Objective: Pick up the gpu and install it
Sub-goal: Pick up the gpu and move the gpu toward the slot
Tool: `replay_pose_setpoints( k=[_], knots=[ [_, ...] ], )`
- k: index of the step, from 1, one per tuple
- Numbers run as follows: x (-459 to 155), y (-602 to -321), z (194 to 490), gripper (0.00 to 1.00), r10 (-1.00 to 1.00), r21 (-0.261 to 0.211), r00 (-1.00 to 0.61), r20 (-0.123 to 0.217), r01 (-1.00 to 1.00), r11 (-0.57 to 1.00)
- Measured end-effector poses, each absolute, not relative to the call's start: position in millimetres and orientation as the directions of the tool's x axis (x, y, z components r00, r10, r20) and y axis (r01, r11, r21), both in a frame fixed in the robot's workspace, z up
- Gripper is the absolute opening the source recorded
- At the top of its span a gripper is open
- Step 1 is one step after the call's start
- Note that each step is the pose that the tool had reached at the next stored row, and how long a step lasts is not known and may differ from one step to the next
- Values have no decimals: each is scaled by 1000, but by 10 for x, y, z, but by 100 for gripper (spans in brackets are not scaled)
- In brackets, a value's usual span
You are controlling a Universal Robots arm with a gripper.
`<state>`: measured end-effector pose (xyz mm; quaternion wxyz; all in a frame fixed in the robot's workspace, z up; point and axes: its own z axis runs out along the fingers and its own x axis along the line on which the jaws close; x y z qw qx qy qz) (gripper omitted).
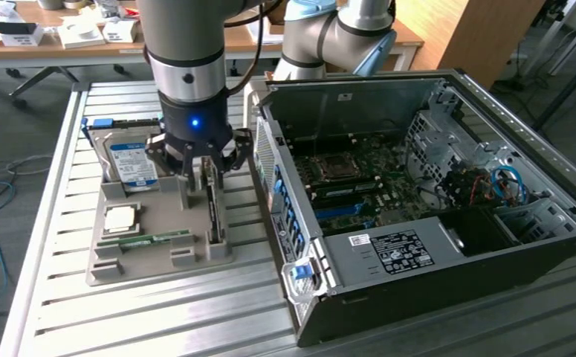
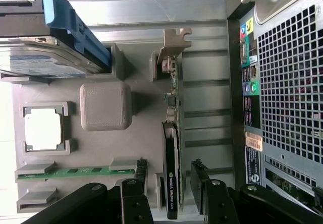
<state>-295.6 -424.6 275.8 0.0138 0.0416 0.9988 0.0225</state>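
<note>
The claw [image 1: 205,165] hangs low over the grey parts holder [image 1: 134,271] on the slatted metal bench [image 1: 169,320]. It is spread wide, with its 2 fingers [image 2: 200,186] straddling the gpu [image 2: 171,153], 1 on each face of the card. The gpu stands on its long edge in a slot along the side of the parts holder nearest the computer case [image 1: 436,216]. Its silver end bracket [image 2: 174,45] is at the end of the slot level with the hard drive [image 1: 131,162].

In the wrist view a narrow gap seems to show between the card and each finger, so the pads appear not to press it, though the angle makes this hard to be sure of.

The blue-labelled hard drive stands upright at the holder's back corner. A processor [image 1: 119,217] lies flat in a square recess, and a green memory stick [image 1: 157,239] lies in its own slot, both well apart from the claw. The computer case lies on its side to the exterior view's right of the holder, panel off, with its motherboard [image 1: 352,182] exposed.
</note>
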Motion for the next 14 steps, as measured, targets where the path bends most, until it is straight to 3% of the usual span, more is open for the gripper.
replay_pose_setpoints(
  k=[14],
  knots=[
    [-2941, -4246, 2668, 47, 84, 46, -996, -26, 82, 996]
  ],
)
